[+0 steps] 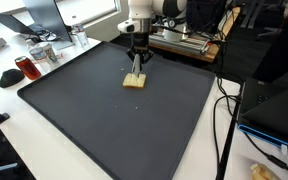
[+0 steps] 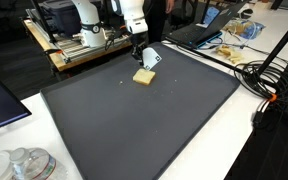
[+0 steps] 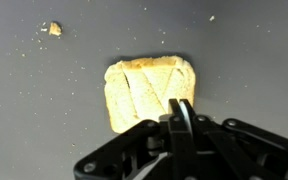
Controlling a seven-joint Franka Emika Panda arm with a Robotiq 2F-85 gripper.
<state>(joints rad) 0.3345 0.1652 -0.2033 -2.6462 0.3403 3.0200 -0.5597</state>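
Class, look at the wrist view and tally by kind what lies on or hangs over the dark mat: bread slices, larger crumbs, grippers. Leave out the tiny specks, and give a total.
Bread slice: 1
Larger crumb: 1
Gripper, shut, at the slice's edge: 1
Total: 3
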